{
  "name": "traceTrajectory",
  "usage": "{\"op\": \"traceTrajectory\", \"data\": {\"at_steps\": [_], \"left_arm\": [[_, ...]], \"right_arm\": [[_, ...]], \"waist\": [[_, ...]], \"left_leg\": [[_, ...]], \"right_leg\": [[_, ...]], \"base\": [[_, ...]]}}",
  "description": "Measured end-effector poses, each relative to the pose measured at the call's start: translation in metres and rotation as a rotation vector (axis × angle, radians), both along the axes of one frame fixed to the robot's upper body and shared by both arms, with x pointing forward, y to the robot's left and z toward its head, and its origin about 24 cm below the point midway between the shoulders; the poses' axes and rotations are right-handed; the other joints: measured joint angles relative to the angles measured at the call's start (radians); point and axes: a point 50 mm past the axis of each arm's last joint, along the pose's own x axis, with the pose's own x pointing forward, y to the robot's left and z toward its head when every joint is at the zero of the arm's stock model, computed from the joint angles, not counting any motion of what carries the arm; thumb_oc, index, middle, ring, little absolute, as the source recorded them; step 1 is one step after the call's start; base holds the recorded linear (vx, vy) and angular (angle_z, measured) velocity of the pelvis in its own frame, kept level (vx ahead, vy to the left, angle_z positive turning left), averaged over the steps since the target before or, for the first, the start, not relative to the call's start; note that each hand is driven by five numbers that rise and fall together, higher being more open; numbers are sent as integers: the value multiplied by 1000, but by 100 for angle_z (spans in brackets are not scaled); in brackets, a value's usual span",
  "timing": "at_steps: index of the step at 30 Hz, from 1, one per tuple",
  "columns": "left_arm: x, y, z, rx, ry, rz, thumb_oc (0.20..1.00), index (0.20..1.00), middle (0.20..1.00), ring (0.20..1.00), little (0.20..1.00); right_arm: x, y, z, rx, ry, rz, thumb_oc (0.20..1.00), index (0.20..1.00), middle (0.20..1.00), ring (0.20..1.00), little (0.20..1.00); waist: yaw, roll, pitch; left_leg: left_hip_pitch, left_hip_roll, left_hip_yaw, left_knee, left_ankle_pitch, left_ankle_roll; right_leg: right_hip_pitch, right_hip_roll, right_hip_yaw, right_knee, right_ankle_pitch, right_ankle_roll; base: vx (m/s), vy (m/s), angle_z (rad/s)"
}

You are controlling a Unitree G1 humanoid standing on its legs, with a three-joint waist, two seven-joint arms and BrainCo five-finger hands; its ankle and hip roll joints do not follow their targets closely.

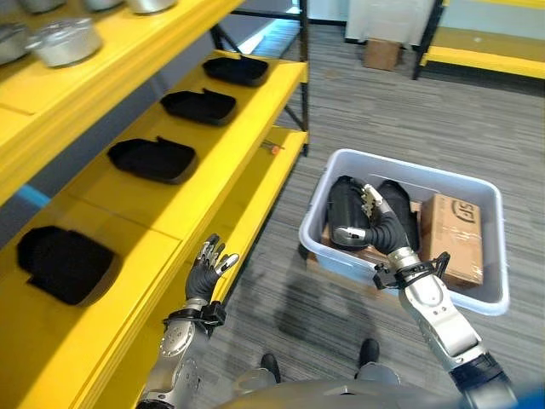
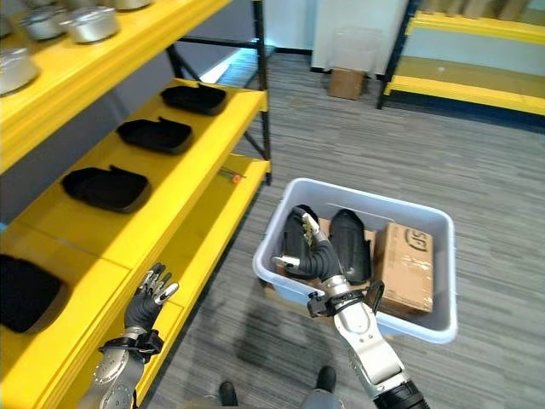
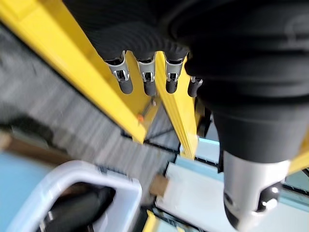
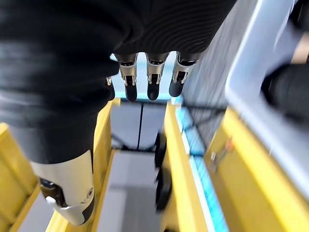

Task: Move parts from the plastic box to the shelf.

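Observation:
A pale plastic box (image 1: 489, 274) stands on a cardboard box to the right of the yellow shelf (image 1: 247, 136). Two black parts (image 1: 344, 207) and a brown carton (image 1: 455, 235) lie in it. My right hand (image 1: 381, 223) is open over the left black part, fingers (image 4: 147, 79) straight and holding nothing; I cannot tell whether it touches the part. My left hand (image 1: 207, 270) hangs open at the shelf's front edge, its fingers (image 3: 145, 77) relaxed and empty. Several black parts (image 1: 154, 158) lie in a row on the middle shelf board.
Silver pots (image 1: 63, 41) stand on the upper shelf board. A cardboard box (image 1: 381, 53) sits on the grey carpet far back. A second yellow rack (image 1: 485, 56) stands at the far right. Open carpet lies between the shelf and the plastic box.

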Motion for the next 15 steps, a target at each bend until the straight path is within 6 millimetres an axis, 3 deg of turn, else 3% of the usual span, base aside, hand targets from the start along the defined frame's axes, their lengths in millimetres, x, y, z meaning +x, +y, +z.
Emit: {"op": "traceTrajectory", "data": {"at_steps": [6, 9, 10, 12, 14, 15], "left_arm": [[7, -2, 5, -7, -27, -9, 1000, 1000, 1000, 1000, 1000], [7, -3, 5, -8, -25, -17, 1000, 1000, 1000, 1000, 1000], [7, -4, 4, -8, -23, -22, 1000, 1000, 1000, 1000, 1000], [7, -2, 4, -2, -20, -23, 1000, 1000, 1000, 1000, 1000], [5, -1, 3, 2, -10, -25, 1000, 1000, 1000, 1000, 1000], [2, -1, 1, 4, 1, -22, 1000, 1000, 1000, 1000, 1000]], "right_arm": [[0, -1, 1, 5, -2, 1, 1000, 1000, 1000, 1000, 1000], [0, -1, 0, 5, 0, 2, 1000, 1000, 1000, 1000, 1000], [-2, -2, -1, 7, 7, -3, 1000, 1000, 1000, 1000, 1000], [-4, -2, -5, 26, 23, -9, 1000, 1000, 1000, 1000, 1000], [-7, -5, -5, 29, 19, -21, 1000, 1000, 1000, 1000, 1000], [-8, -7, -5, 27, 18, -30, 1000, 1000, 1000, 1000, 1000]], "waist": [[-33, 2, -4], [-30, 6, -7], [-30, 7, -7], [-9, -22, -1], [2, -33, -3], [8, -39, -3]], "left_leg": [[10, 64, 10, 3, 0, 0], [15, 78, 27, 18, 0, 1], [4, 99, 24, 57, 0, 1], [-26, 105, -2, 174, -4, 5], [-98, 129, -89, 337, -3, -1], [-133, 128, -136, 418, 26, -14]], "right_leg": [[0, 67, 25, -32, -1, -33], [0, 92, 46, -43, 0, -50], [1, 101, 49, -38, -7, -61], [11, 100, 85, -43, -19, -79], [12, 105, 98, -22, -34, -109], [12, 118, 109, -27, -39, -119]], "base": [[57, -253, -19], [36, -252, -27], [21, -202, -27], [20, -185, -44], [-5, -135, -48], [19, -45, -30]]}}
